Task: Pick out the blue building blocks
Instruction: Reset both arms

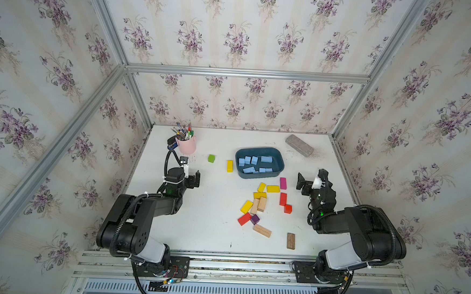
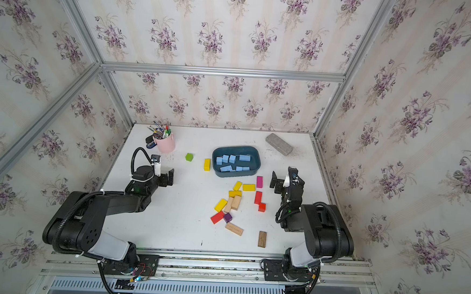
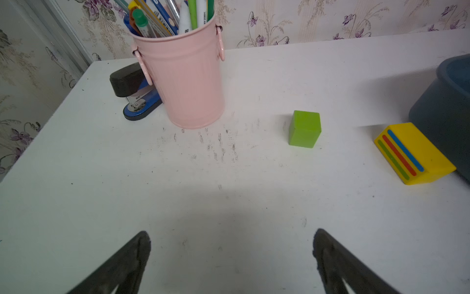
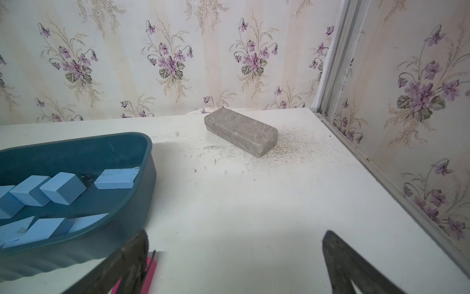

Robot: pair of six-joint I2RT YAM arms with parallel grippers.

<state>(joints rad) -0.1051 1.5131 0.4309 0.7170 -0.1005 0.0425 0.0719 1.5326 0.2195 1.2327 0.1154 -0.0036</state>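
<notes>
Several blue building blocks lie inside the dark teal tub at the middle back of the table in both top views. The right wrist view shows them inside the tub's wall. My left gripper hangs open over bare table, left of the tub, with nothing between its fingers. My right gripper stands open just right of the tub, holding nothing.
A pink pen cup and a stapler stand at the back left. A green cube and a yellow brick lie left of the tub. A grey brick lies back right. Yellow, red, purple and wooden blocks are scattered in front.
</notes>
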